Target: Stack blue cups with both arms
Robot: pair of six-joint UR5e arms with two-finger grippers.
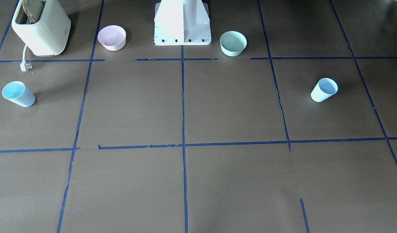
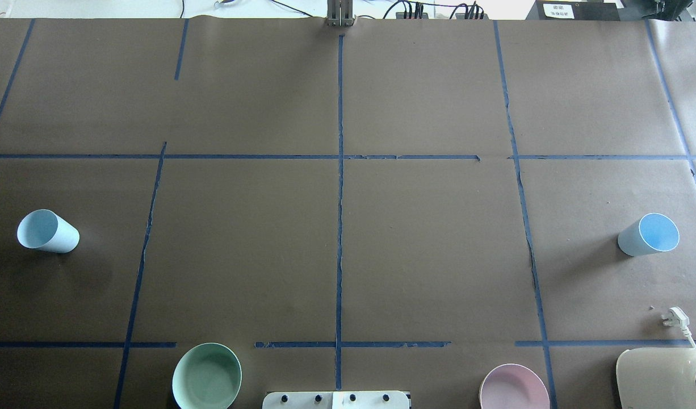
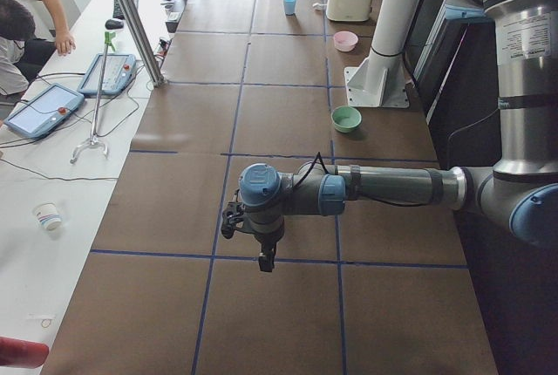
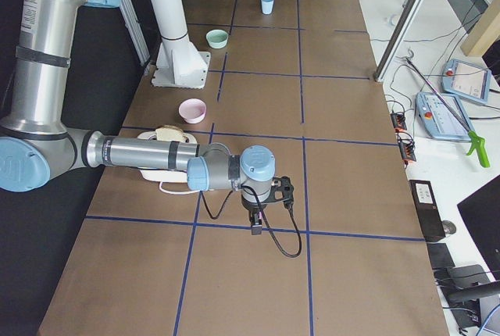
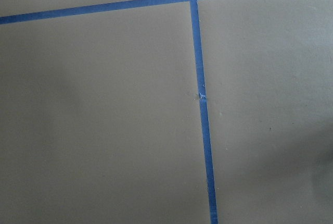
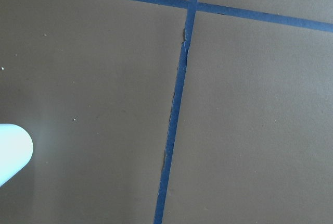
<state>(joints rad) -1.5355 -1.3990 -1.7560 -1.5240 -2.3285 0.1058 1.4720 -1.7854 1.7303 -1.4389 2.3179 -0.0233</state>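
The two blue cups stand upright, mouths up, at opposite ends of the brown-papered bench [image 2: 427, 238], well apart from each other. The left blue cup [image 2: 47, 231] sits near the bench's left edge, and the right blue cup [image 2: 649, 234] near its right edge, roughly level with it across the blue tape grid. Neither cup is touched by anything. The left arm [image 3: 384, 187] reaches out level above the bench with its wrist turned down, and the left arm's fingers [image 3: 264, 262] hang over a tape line. They show only from the side, too small to tell how far apart they stand, but they hold nothing. The right arm [image 4: 148, 152] is stretched out the same way. The right arm's fingers [image 4: 255, 228] also point down at a tape line, and their opening cannot be told either. Close to the white pedestal [image 1: 182, 22] a mint-green bowl [image 2: 206, 376] sits on the robot's left and a pink bowl [image 2: 514, 389] on its right. A cream toaster [image 1: 41, 27] holding a slice of bread stands at the right near corner, with its white plug [image 1: 24, 66] lying loose on the bench beside it.
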